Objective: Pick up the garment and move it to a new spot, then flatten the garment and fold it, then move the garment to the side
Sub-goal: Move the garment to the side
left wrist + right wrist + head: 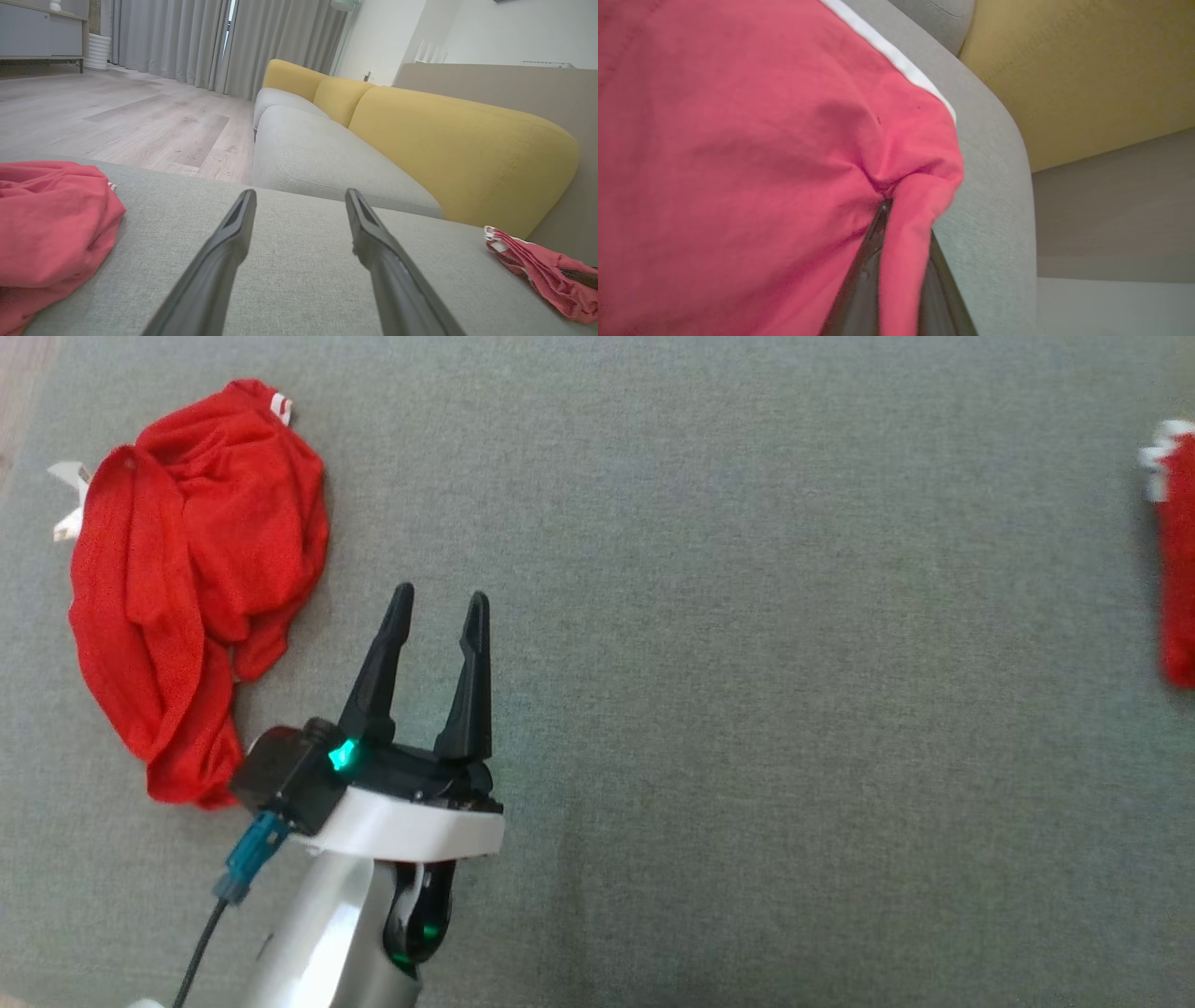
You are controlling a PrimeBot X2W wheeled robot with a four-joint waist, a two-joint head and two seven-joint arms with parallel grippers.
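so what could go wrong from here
1. The right fingers pinch just a small fold of the red garment, so it may slip free when lifted.
2. That garment lies by the grey cushion's rounded edge; a tug could drag it off.
3. The open left fingers sit close to the crumpled red heap and might snag it.

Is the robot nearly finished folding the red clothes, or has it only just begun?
Nearly finished with one garment. Done: one red garment looks folded; one red heap lies crumpled on the grey cushion. In hand: the right gripper is shut on a pinch of the folded red garment. The left gripper is open and empty. Left: setting it down at the side and letting go.
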